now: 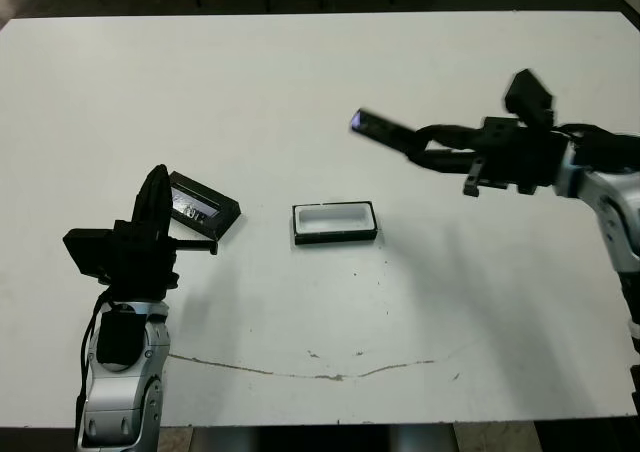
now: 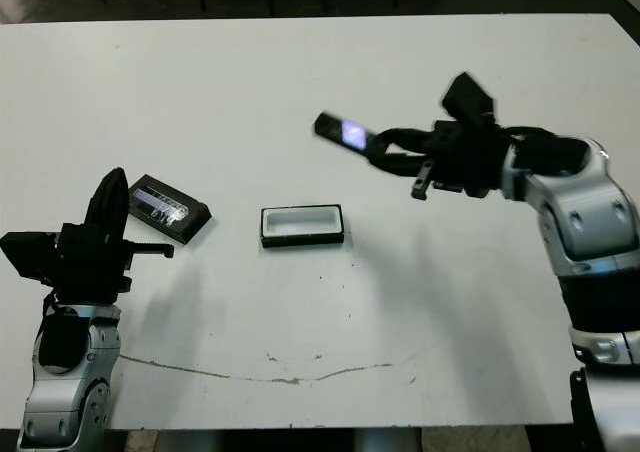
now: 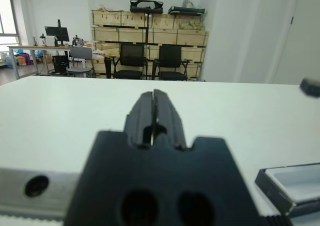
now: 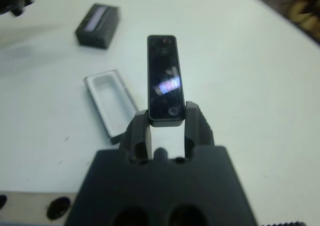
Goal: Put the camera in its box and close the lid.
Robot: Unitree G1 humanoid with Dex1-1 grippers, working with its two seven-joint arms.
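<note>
Your right gripper (image 4: 166, 117) is clamped on the camera (image 4: 164, 78), holding it in the air above the table (image 1: 300, 92), toward its right edge. The box (image 1: 335, 222) lies open mid-table, the lid (image 1: 203, 204) beside your clenched, empty left gripper (image 3: 154, 111).

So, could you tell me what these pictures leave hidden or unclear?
- Camera: right wrist view, its sides are partly hidden by the right gripper fingers.
- Box: left wrist view, cut off by the picture edge.
- Lid: head views, its glossy panel is too small to read.
</note>
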